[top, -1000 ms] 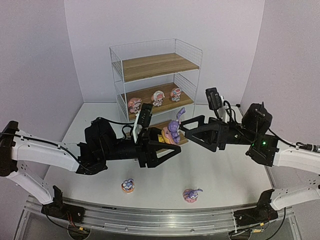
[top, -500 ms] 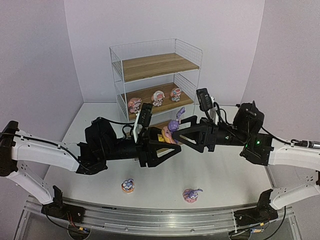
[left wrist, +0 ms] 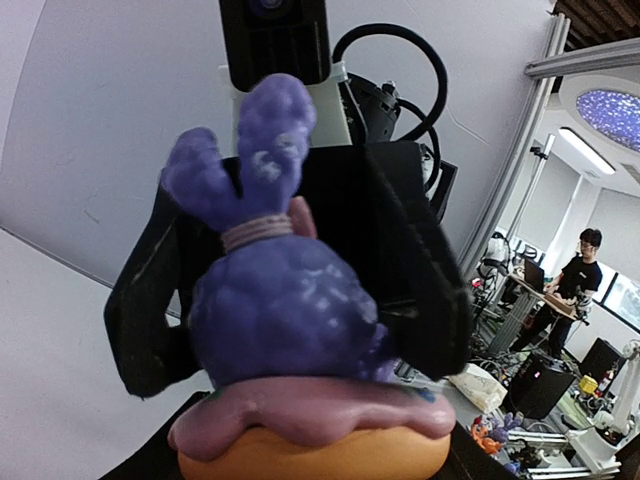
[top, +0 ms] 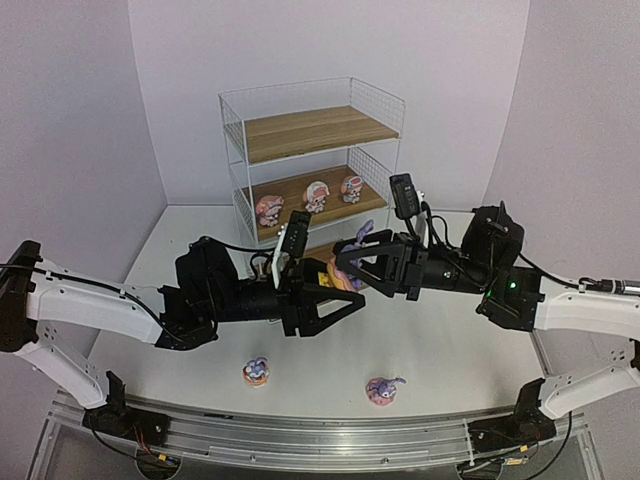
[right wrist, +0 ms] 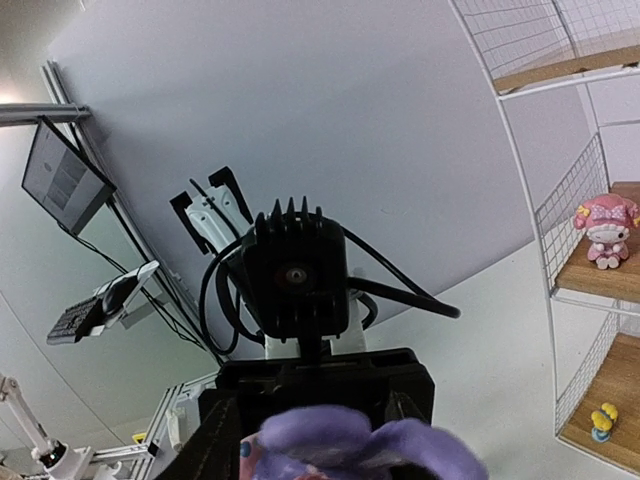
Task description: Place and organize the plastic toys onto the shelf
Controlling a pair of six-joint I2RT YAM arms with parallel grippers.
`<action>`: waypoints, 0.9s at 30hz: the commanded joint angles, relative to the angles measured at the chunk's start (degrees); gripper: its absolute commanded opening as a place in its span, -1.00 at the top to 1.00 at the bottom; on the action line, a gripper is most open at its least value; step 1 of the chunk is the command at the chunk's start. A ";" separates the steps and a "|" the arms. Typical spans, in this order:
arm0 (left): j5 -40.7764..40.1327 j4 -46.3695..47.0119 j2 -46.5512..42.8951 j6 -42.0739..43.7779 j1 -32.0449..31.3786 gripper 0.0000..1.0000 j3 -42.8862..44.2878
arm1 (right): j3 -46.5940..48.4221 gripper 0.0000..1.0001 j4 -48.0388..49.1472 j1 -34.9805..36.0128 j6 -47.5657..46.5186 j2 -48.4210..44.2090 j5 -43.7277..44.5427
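Purple bunny handover, mid-air: base clamped in L gripper; R gripper astride, hold can't tell. Next: confirm R grip, release L.

Three purple bunnies, three pink figurines

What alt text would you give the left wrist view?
Close-up of a purple bunny figurine on a pink base, filling the frame's centre, ears up. The right gripper faces the camera behind it, one black finger on each side; contact is unclear. Pale wall left, a person in the far right background.
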 commanded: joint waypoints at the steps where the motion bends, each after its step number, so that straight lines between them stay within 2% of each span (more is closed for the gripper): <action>1: -1.22 1.74 -0.34 0.20 0.36 1.00 2.14 | 2.21 0.50 0.80 0.30 0.58 -0.29 3.15; 4: -1.91 1.70 -0.41 -0.31 0.49 1.00 2.10 | 1.97 0.91 0.34 0.39 1.56 -0.22 4.41; 5: -2.49 1.40 -0.52 -0.52 0.56 0.97 2.20 | 1.90 0.99 0.22 0.40 1.77 -0.32 4.61; 6: -3.14 0.85 -0.65 -0.61 0.59 0.83 2.36 | 1.88 1.00 0.07 0.39 2.04 -0.43 4.94; 9: -4.88 -1.18 -1.05 -0.70 0.59 -0.10 2.85 | 2.46 1.00 -1.80 0.42 2.49 -0.96 8.34; 13: -7.42 -5.23 -3.05 -0.75 0.56 -0.95 2.20 | 7.12 1.00 -13.90 0.41 0.93 -2.28 21.31; 18: -13.97 -14.94 -9.11 -0.53 0.58 -0.99 -0.83 | 18.98 1.00 -32.71 0.42 -3.24 -1.13 42.01; 27: -35.00 -42.54 -22.20 -3.46 0.55 -0.99 -2.81 | 47.35 1.00 -51.70 -0.11 -16.83 14.77 55.95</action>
